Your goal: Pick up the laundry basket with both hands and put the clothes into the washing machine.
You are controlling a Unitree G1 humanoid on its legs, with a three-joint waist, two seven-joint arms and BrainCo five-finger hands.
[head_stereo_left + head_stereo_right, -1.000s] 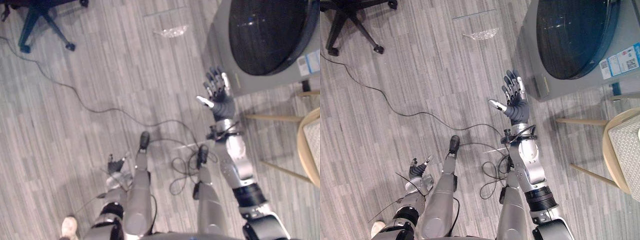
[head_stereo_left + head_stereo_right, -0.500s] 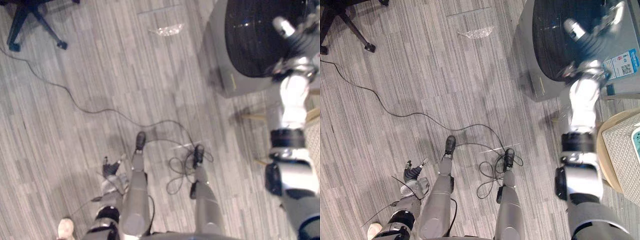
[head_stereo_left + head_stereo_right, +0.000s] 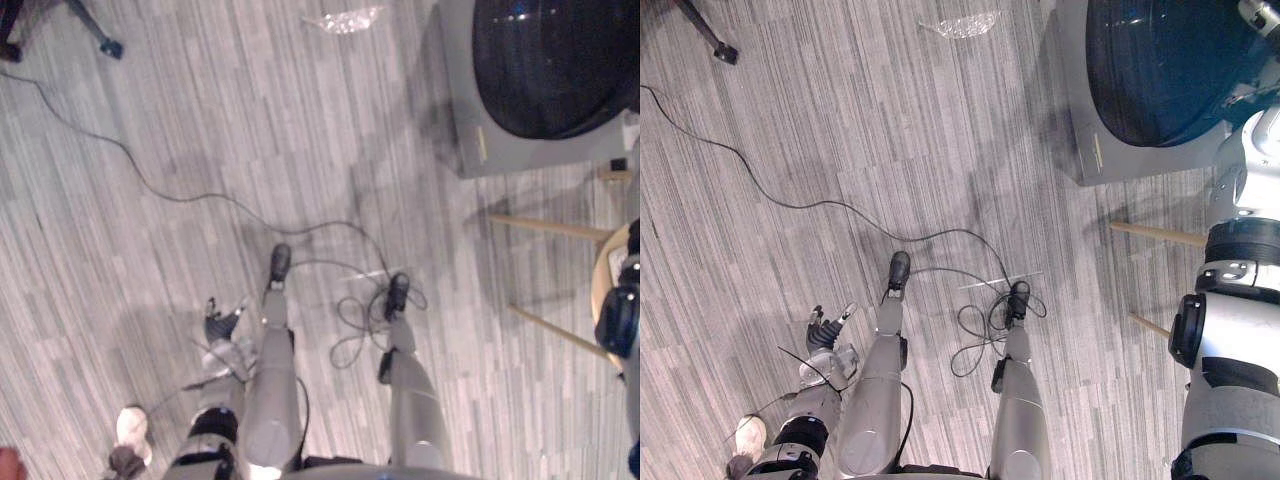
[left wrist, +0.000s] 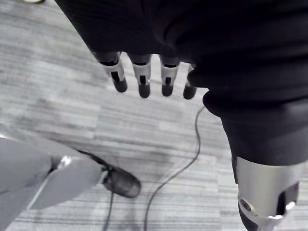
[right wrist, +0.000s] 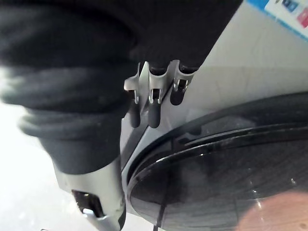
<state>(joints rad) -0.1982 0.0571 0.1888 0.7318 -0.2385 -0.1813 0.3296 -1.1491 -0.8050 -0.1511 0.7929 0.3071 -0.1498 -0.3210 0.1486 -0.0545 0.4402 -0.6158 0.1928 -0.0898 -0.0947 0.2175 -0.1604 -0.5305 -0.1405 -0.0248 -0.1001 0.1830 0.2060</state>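
The grey washing machine (image 3: 470, 120) stands at the upper right, its dark round glass door (image 3: 1160, 70) facing up at me. My right arm (image 3: 1240, 300) rises along the right edge. In the right wrist view my right hand (image 5: 153, 103) hovers close to the door's rim (image 5: 192, 144) with its fingers straight and nothing in them. My left hand (image 3: 222, 328) hangs low beside my leg. Its fingers (image 4: 142, 82) are relaxed, empty and pointing at the floor. A sliver of white (image 3: 618, 264) lies on a round wooden stool (image 3: 598, 285) at the right edge.
The stool's wooden legs (image 3: 1150, 232) splay out just below the machine. A crumpled clear plastic piece (image 3: 342, 18) lies on the floor at the top. A thin black cord (image 3: 760, 195) runs across the plank floor. A person's shoe (image 3: 128, 428) stands at the lower left.
My right arm has swung up and to the right, from the machine's left corner to the door. The view has shifted. The left hand has stayed low.
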